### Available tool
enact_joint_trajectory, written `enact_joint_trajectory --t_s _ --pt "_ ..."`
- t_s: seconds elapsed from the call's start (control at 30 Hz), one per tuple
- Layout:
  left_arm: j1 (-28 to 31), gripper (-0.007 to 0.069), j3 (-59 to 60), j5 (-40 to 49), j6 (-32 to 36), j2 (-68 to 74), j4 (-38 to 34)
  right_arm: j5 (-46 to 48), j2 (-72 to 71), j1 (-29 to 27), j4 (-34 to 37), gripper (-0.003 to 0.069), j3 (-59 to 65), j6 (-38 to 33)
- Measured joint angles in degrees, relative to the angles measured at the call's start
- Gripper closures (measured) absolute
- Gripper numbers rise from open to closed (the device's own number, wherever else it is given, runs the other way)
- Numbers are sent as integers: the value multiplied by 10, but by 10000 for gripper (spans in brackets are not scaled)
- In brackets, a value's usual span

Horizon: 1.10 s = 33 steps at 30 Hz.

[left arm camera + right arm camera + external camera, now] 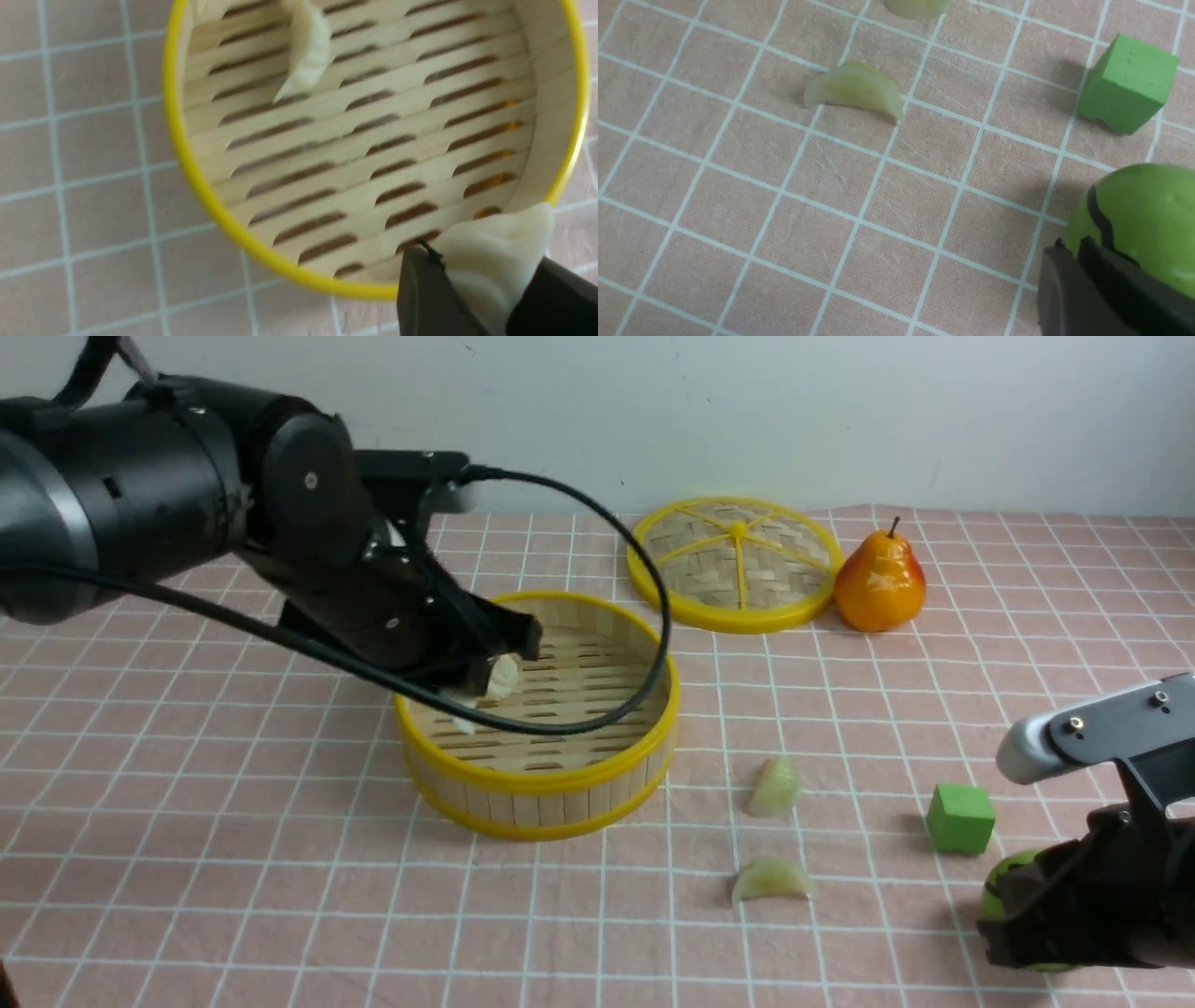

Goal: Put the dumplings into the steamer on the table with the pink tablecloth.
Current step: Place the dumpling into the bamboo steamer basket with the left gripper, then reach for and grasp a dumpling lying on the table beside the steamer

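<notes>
My L gripper (481,263) grips a pale cream, pleated crescent dumpling (502,238) above the round, yellow-rimmed bamboo steamer (540,805); slatted floor's directly below, so lower approx. straight down, then release ASAP.

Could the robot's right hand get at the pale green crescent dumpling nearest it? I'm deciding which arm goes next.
Probably yes: the right hand looks empty, and only bare pink cloth shows between it and that pale green crescent dumpling.
</notes>
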Motion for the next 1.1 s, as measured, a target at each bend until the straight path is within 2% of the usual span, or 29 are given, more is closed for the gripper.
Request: enact_joint_trajectory --t_s 0.3,0.47,0.5,0.53,0.6,0.7,0.8,0.83,0.87,0.93,1.07,1.1 --pt "-5 431 -15 -41 -14 136 64 -1 0 0 0 596 0 0" --pt "-5 240 -21 -72 -39 138 88 2 7 0 10 585 0 0" --pt "-5 232 -21 -72 -40 138 89 4 7 0 11 585 0 0" --pt "-5 177 -21 -72 -44 137 93 9 7 0 14 575 -1 0" --pt "-5 144 -24 -58 -47 135 94 24 7 0 17 560 -7 0" --pt "-5 148 -32 -5 -49 115 96 62 10 0 19 517 -29 0" --pt "-5 260 -37 49 -51 25 96 115 47 0 52 421 -92 -7" --pt "-5 270 -37 51 -51 18 95 117 50 0 55 414 -92 -7" --pt "-5 337 -37 59 -51 -41 88 127 81 0 78 362 -125 -17" --pt "-5 419 -35 60 -51 -93 74 128 114 0 101 318 -151 -24" --pt "-5 617 27 60 -47 -233 44 79 221 1 141 218 -214 -28" --pt "-5 638 47 62 -41 -259 43 57 245 1 145 207 -226 -28"
